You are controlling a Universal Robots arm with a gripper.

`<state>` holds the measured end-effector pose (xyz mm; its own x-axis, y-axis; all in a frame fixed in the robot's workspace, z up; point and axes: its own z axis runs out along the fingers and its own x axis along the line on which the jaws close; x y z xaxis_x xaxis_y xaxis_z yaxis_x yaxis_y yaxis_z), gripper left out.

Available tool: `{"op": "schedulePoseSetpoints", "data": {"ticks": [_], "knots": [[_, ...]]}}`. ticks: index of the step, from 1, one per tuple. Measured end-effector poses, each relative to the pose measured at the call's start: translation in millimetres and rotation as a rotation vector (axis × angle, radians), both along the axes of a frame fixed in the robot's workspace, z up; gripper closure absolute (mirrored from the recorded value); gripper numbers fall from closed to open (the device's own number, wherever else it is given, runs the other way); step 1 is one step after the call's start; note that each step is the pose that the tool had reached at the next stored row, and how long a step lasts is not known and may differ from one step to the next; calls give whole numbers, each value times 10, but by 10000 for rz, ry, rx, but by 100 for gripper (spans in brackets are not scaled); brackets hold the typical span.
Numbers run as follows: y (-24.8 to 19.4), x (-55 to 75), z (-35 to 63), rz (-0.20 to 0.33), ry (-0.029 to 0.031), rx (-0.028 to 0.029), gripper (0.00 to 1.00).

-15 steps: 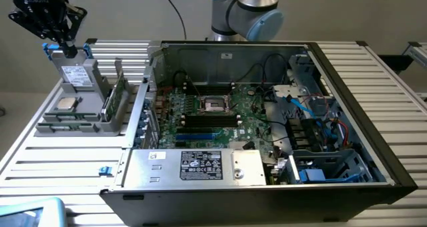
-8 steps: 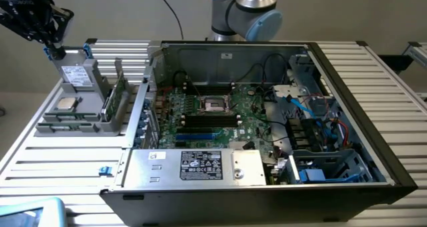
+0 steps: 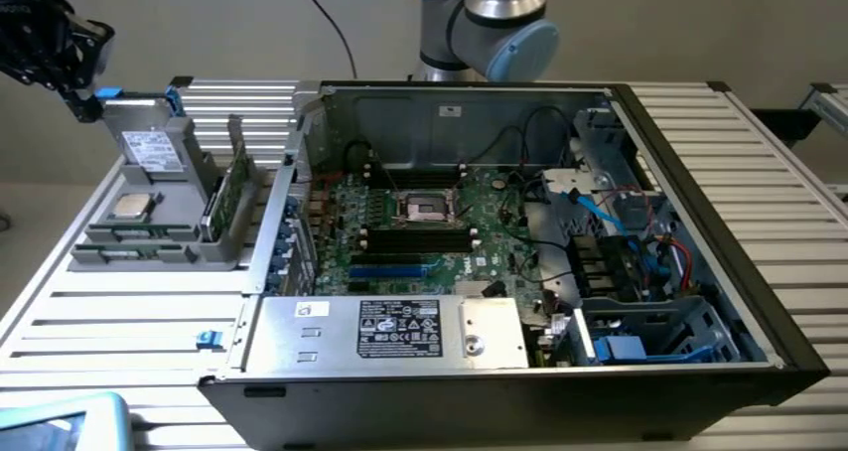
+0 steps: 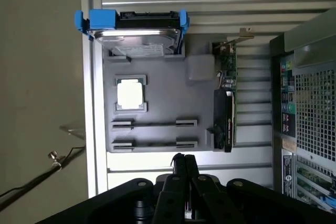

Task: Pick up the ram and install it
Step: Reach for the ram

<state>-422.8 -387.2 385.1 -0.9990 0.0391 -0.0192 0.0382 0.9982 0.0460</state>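
On the exterior view's left our claw [image 4: 184, 162] hovers near the grey holder [image 4: 173, 103], fingers pressed together, pinching nothing. Moving right across the holder we count one drive [image 3: 149, 148], one processor chip [image 3: 130, 208], two slots each holding a ram stick, then one graphics card standing on edge along the case-side wall. We reckon the fingers must spread, square up to a stick and take it mid-length. Far right sits one open computer case [image 3: 397, 123].

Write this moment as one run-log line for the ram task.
fingers shut, empty | above tray | drive, chip in tray | case open
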Motion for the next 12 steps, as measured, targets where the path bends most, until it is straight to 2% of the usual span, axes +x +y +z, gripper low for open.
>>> {"op": "schedulePoseSetpoints", "data": {"ticks": [6,9,12], "knots": [[-23,-44,-41,11,4,-2,89],[-10,-44,-46,17,6,-16,89],[21,-44,-46,20,6,-17,89]]}}
